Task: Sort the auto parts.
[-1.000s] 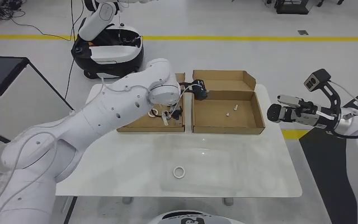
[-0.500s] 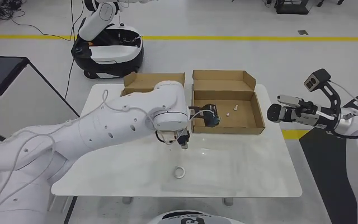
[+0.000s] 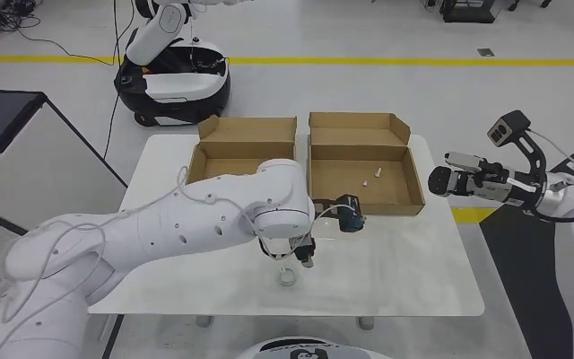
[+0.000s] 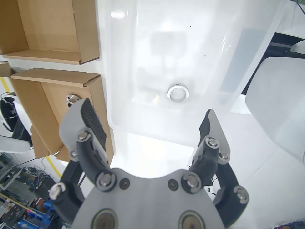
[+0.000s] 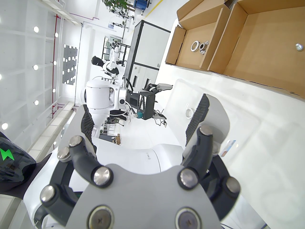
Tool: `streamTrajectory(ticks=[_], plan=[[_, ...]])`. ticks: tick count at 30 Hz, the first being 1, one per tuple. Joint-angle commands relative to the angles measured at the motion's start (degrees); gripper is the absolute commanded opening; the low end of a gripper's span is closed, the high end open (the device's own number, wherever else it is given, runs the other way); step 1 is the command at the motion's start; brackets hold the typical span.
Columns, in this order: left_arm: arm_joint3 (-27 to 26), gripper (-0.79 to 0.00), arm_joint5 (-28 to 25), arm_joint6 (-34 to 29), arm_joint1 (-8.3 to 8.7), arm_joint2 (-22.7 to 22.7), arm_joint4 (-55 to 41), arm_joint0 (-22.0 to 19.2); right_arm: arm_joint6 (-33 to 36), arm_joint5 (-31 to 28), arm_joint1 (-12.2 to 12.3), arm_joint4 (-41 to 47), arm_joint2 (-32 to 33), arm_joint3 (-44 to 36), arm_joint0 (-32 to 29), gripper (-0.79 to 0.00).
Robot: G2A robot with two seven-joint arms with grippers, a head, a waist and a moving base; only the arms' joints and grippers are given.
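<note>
In the clear tray (image 4: 166, 36) on the near tabletop (image 3: 404, 269) lay a metal ring (image 4: 178, 93), close to the left pincer (image 4: 147, 111), which stood spread apart. The ring looked stiff, light and slick, best pinched across its outer rim.

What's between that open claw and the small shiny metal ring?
Just the near rim and bare floor of the clear plastic bin holding the silver metal ring; nothing else lies before the open left gripper, as the left wrist view shows.
</note>
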Motion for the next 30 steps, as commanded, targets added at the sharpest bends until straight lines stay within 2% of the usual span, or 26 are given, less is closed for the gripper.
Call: streamTrajectory(ticks=[1, 13, 19, 22, 27, 30], plan=[[-0.37, 0.000, -0.08, -0.15, -0.03, 0.22, 0.40, 0.60, 0.00, 0.00, 0.00, 0.00, 0.00, 0.00, 0.00, 0.000], [-0.18, -0.037, -1.16, -1.12, 0.55, 1.52, 2.30, 4.41, 0.00, 0.00, 0.00, 0.00, 0.00, 0.00, 0.00, 0.000], [-0.09, -0.111, -1.23, -1.12, 1.73, 2.66, 3.66, 6.47, 0.00, 0.00, 0.00, 0.00, 0.00, 0.00, 0.00, 0.000], [-0.21, -0.197, -1.37, -1.12, 2.16, 2.90, 4.04, 7.17, 0.00, 0.00, 0.00, 0.00, 0.00, 0.00, 0.00, 0.000], [0.18, -0.231, -2.30, -1.05, 2.59, 3.12, 5.10, 8.11, 0.00, 0.00, 0.00, 0.00, 0.00, 0.00, 0.00, 0.000], [0.59, -0.206, -3.12, -1.12, 2.67, 3.70, 5.75, 8.35, 0.00, 0.00, 0.00, 0.00, 0.00, 0.00, 0.00, 0.000]])
